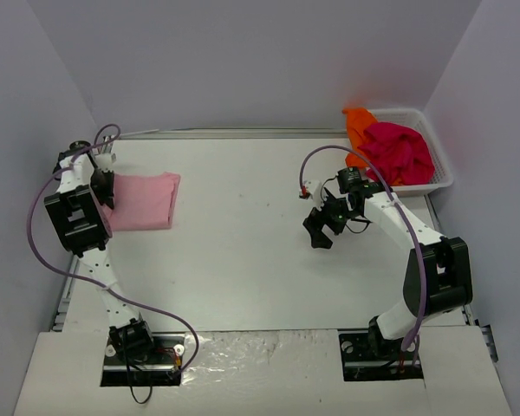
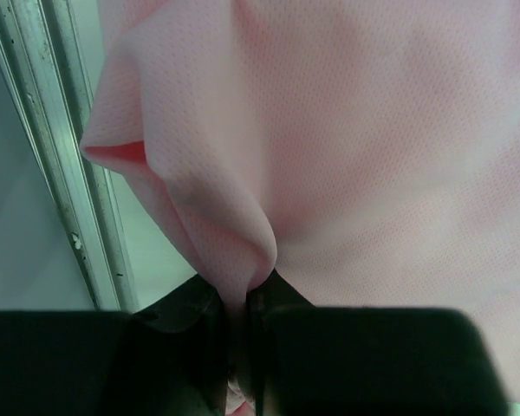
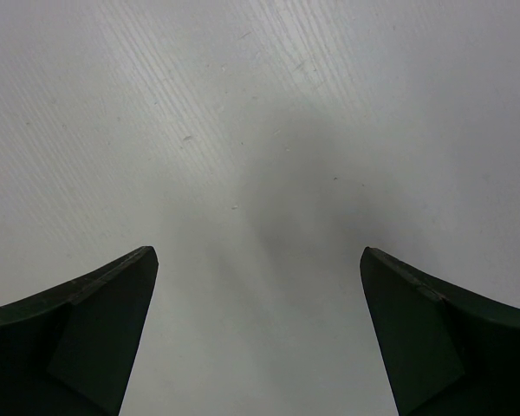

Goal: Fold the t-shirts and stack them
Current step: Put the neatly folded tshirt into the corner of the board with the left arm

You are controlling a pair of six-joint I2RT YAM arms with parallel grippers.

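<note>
A folded light pink t-shirt (image 1: 144, 201) lies at the far left of the table. My left gripper (image 1: 104, 192) is at its left edge, shut on a pinched fold of the pink cloth (image 2: 243, 260). A magenta-red t-shirt (image 1: 399, 152) and an orange t-shirt (image 1: 358, 126) lie crumpled in the white mesh basket (image 1: 441, 178) at the back right. My right gripper (image 1: 321, 232) hangs open over bare table (image 3: 260, 173), right of centre, with nothing between its fingers.
The metal rail of the table's left edge (image 2: 78, 199) runs just beside the pink shirt. Grey walls close in the table at the back and sides. A purple cable (image 1: 329, 154) loops above the right arm.
</note>
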